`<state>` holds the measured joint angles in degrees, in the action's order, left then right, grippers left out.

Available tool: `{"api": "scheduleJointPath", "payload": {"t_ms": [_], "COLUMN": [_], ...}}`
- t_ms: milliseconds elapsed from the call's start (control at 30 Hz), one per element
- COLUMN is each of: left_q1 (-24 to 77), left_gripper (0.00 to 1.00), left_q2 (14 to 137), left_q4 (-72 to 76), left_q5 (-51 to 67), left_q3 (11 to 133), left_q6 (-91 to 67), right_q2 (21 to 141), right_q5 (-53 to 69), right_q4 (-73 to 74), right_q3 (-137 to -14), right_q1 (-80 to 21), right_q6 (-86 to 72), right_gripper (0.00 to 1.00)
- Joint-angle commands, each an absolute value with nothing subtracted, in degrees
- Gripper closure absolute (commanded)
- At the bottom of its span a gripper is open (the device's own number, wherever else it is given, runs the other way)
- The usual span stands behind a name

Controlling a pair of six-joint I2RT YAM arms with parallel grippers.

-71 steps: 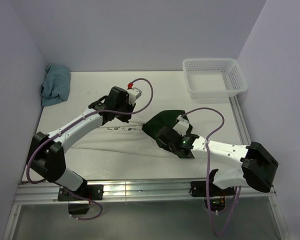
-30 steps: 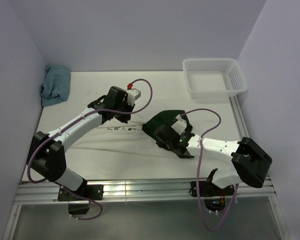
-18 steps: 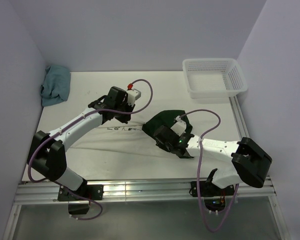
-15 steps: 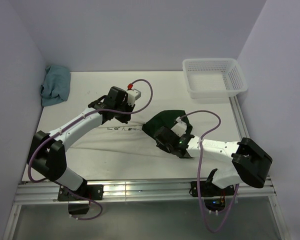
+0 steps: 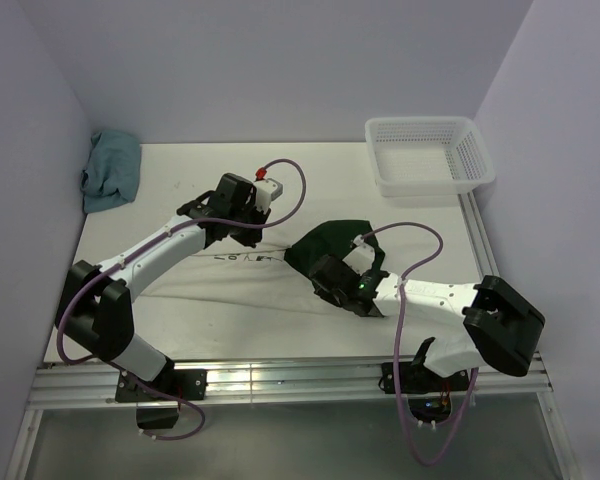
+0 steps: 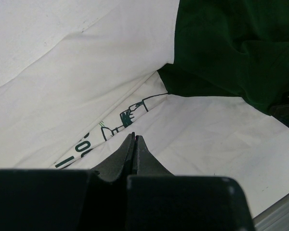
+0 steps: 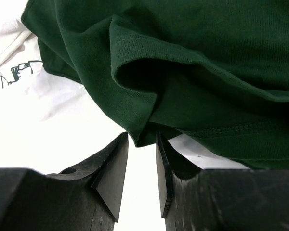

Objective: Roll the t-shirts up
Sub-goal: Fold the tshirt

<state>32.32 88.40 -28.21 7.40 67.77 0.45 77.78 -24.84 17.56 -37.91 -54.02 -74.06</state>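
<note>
Tee (image 5: 230,290) spread on the table (image 5: 320,170), only the right gripper low over it.
Left gripper (image 6: 135,138): fingers pressed together, tips in the air well above the fold beside the print (image 6: 127,118); cannot tell if cloth is caught. Right gripper (image 7: 141,139): jaws apart, corner of the green sleeve (image 7: 207,62) hem dips between the tips, unclamped.

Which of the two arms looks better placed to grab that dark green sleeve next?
Probably the right arm: the right gripper has its jaws apart, with the hem of the green sleeve at its fingertips. The left gripper is shut over the white part of the t-shirt, by the print, away from that sleeve.
</note>
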Motion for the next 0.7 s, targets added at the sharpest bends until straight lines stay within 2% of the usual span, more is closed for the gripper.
{"api": "scheduleJointPath", "payload": {"t_ms": [0,133,433,667], "left_q1": [31.99,32.08,31.99,31.99], "left_gripper": [1.0,1.0,1.0,1.0], "left_q2": [88.42,88.5,88.24,87.89], "left_q4": [-27.77,-28.04,-28.39,-28.83], "left_q5": [8.35,8.35,8.26,8.0], "left_q3": [68.82,69.17,68.99,68.99], "left_q6": [1.23,1.14,1.32,1.41], "right_q2": [78.05,78.84,80.77,82.88], "right_q5": [-27.95,-28.04,-28.12,-29.26], "right_q4": [16.61,15.91,15.38,21.0], "right_q3": [-39.2,-39.2,-42.09,-50.6], "right_q1": [-54.32,-54.32,-54.58,-57.48], "right_q6": [-74.44,-74.53,-71.28,-67.33], "right_gripper": [0.63,0.67,0.97,1.0]}}
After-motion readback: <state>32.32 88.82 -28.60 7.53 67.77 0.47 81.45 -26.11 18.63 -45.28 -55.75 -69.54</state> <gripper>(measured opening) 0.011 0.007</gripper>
